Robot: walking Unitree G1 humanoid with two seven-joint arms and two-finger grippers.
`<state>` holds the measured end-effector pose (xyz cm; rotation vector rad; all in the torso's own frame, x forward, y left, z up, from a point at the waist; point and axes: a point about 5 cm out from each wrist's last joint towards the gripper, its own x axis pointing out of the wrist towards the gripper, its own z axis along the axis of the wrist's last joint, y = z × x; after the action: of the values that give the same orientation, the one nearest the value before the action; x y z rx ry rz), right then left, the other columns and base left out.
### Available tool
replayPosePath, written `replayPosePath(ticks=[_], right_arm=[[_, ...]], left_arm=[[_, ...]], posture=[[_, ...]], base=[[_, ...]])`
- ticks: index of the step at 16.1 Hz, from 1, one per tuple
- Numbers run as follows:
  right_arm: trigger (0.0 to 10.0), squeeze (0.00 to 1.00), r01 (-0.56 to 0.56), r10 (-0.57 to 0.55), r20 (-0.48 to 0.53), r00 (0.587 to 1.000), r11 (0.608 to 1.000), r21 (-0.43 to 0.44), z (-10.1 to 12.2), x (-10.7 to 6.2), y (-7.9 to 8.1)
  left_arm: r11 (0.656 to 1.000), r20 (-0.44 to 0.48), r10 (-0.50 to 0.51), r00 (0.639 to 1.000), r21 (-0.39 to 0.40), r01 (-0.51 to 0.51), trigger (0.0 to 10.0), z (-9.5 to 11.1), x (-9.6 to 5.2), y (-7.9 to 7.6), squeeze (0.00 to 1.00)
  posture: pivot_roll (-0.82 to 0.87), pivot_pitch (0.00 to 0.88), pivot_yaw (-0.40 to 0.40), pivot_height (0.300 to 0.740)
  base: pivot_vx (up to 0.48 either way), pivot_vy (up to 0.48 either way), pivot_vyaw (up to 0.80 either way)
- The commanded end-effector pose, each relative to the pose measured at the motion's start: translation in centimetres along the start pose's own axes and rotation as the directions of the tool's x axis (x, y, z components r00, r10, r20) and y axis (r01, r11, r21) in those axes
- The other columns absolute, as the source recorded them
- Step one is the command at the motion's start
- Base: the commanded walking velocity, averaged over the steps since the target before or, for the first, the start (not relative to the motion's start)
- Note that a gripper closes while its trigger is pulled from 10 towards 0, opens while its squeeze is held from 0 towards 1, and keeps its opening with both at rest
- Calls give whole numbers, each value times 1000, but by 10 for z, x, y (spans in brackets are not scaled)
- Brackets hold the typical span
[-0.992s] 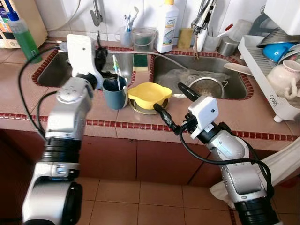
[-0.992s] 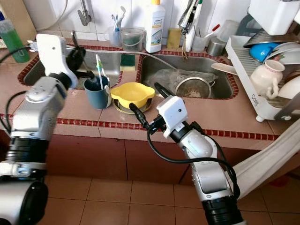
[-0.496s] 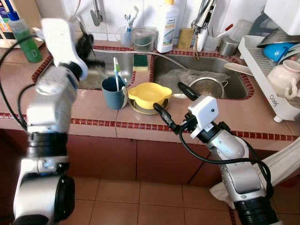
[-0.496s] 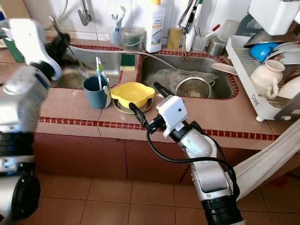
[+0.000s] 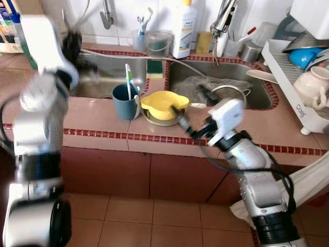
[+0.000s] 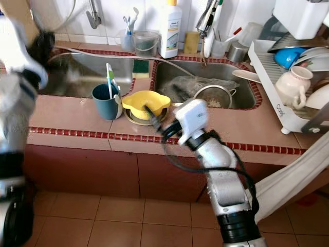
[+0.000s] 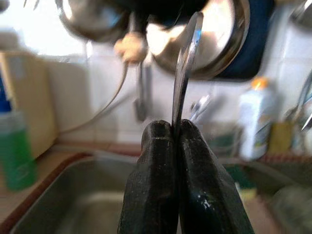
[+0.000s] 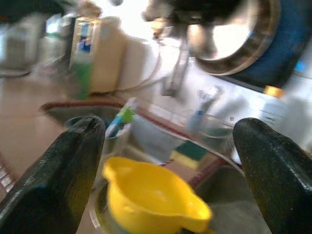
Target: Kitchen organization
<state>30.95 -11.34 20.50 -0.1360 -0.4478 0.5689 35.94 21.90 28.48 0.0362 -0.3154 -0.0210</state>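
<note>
Spoon (image 7: 186, 58): clamped upright between left gripper (image 7: 176, 141) fingers, above left sink.
Right gripper (image 8: 168, 161): fingers spread wide, near yellow bowl (image 5: 162, 103).

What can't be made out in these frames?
- Left gripper: shut on a thin metal utensil; its top end is blurred in the left wrist view, so its type is unclear.
- Round steel dish under the yellow plastic bowl: mostly covered by the bowl.
- Blue cup: its contents below the rim are hidden by its wall.
- Right gripper: open; motion blur smears it in the eye views.
</note>
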Motion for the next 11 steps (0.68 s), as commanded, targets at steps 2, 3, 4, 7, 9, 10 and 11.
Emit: replayPosePath(ticks=[2,3,4,7,9,10,11], right_arm=[[10000,0,112,-113,8,994,989,95,0,-4,-15],[10000,0,144,-146,5,989,981,128,-1,-8,-17],[10000,0,151,-151,-8,989,981,123,-4,-14,-15],[10000,0,132,-131,-20,991,983,129,-6,-18,-11],[10000,0,128,-126,-21,992,984,128,-4,-18,-13],[10000,0,126,-125,-20,992,984,123,-4,-18,-14],[10000,0,125,-123,-20,992,985,118,-3,-17,-15]], left_arm=[[997,45,56,997,42,-58,10000,0,-9,6,0],[992,28,76,997,96,-78,10000,-11,-18,11,0],[987,8,102,995,121,-102,10000,-23,-28,19,0],[985,4,109,994,137,-109,10000,-27,-35,30,0],[983,9,106,994,150,-106,10000,-28,-35,31,0],[983,12,102,995,154,-102,10000,-28,-35,31,0],[983,15,94,996,159,-95,10000,-28,-35,30,0]], posture=[[-9,33,-22,740],[-9,33,-22,740],[-11,25,-22,740],[-9,21,-24,740],[-11,22,-23,740],[-12,23,-22,740],[-12,23,-22,740]], base=[[0,0,0],[0,0,0],[0,0,0],[0,0,0],[0,0,0],[0,0,0],[0,0,0]])
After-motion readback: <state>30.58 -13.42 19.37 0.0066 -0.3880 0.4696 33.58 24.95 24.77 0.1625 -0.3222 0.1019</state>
